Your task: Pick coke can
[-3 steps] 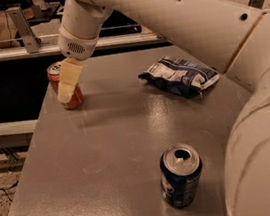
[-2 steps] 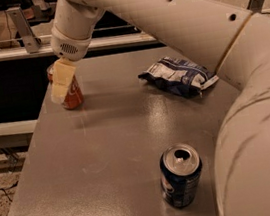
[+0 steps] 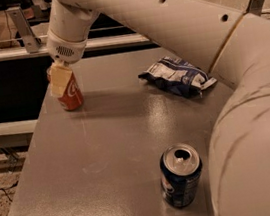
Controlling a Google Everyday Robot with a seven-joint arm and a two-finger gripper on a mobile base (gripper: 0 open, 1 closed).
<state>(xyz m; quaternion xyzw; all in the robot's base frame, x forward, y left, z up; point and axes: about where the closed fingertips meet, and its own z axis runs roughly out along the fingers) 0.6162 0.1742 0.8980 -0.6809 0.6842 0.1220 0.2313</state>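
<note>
Arm's shifted twd 9 o'clock since prior frame; tool [image 3: 59,83] hugs coke can [image 3: 71,96] at bench's [image 3: 130,146] 10 o'clock, prob. to grasp; grip: can't tell.

Lab, grey table [image 3: 106,149], metal railing [image 3: 5,54] — gripper [image 3: 61,78] at coke can [image 3: 72,95]

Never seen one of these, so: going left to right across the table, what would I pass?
First the tool at the red can → the blue-and-white bag. The blue can, nearer, lines up with the bag.
</note>
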